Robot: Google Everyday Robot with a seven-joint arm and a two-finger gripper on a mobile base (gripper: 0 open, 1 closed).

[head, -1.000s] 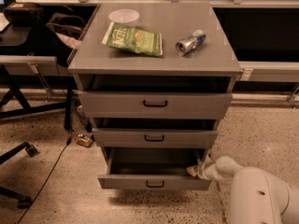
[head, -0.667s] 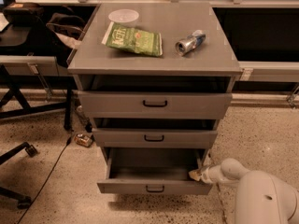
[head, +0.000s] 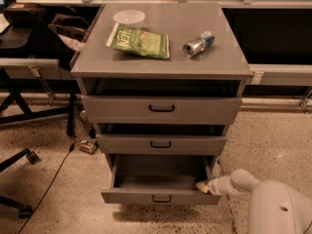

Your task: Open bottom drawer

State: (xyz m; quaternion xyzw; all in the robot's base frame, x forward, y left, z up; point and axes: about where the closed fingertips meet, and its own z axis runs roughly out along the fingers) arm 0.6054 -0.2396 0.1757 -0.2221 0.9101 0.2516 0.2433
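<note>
The bottom drawer [head: 161,197] is the lowest grey front on the grey cabinet, with a small black bar handle [head: 161,198]. It stands pulled out, and its dark inside shows. My gripper [head: 203,187] is at the drawer's right front corner, at the top edge of the front panel. The white arm [head: 273,206] reaches in from the lower right. The middle drawer [head: 161,144] and the top drawer [head: 161,109] sit above, each slightly out.
On the cabinet top [head: 161,57] lie a green chip bag [head: 140,41], a white bowl [head: 129,17] and a can on its side [head: 198,45]. A small object [head: 87,146] and a cable lie on the floor at left, near a chair base [head: 19,160].
The bottom drawer has come further out toward the camera. The gripper and arm have moved down and back with its right corner.
</note>
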